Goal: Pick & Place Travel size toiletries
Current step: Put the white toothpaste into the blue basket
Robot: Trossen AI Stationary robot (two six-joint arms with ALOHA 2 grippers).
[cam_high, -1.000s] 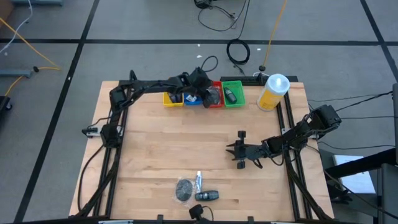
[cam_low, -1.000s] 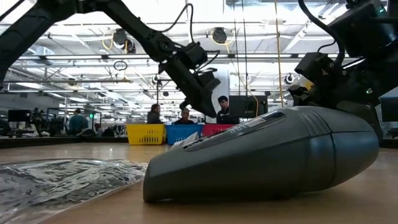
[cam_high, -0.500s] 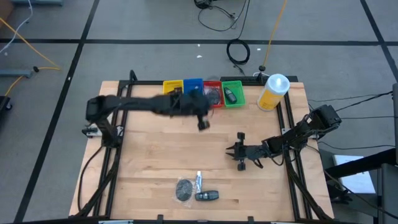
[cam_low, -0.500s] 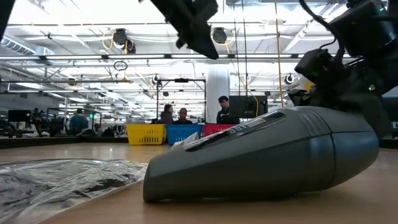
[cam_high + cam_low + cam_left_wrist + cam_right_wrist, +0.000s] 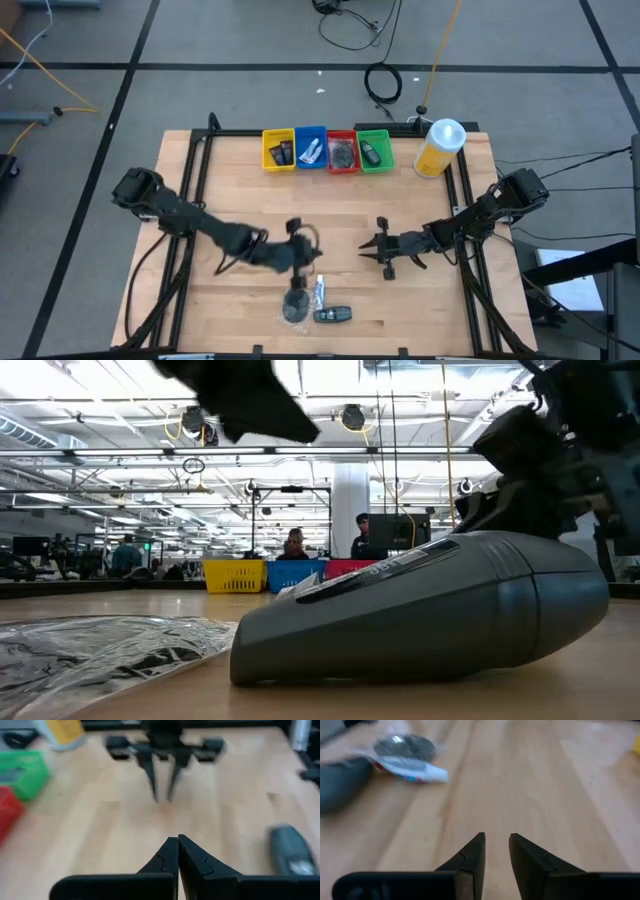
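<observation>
Three toiletries lie together by the table's near edge: a flat grey disc in clear wrap [image 5: 295, 305] [image 5: 405, 745], a white tube [image 5: 320, 292] [image 5: 415, 767] and a dark oblong bottle [image 5: 333, 314] [image 5: 430, 610] [image 5: 292, 852]. More small items rest in the four coloured trays at the far edge. My left gripper [image 5: 312, 252] [image 5: 177, 841] hangs over mid-table just beyond the three items, shut and empty. My right gripper [image 5: 372, 248] [image 5: 496, 840] faces it from the right, fingers narrowly open and empty.
The yellow [image 5: 279, 150], blue [image 5: 311, 148], red [image 5: 342, 150] and green [image 5: 374, 150] trays stand in a row at the far edge. A big yellow white-capped bottle [image 5: 440, 147] stands to their right. Bare wood lies between the trays and both grippers.
My left arm has swung fast from above the blue and red trays at the far edge, across the table toward the near edge, and now hovers beside the three items. My right gripper has edged a little toward the table's near edge.
</observation>
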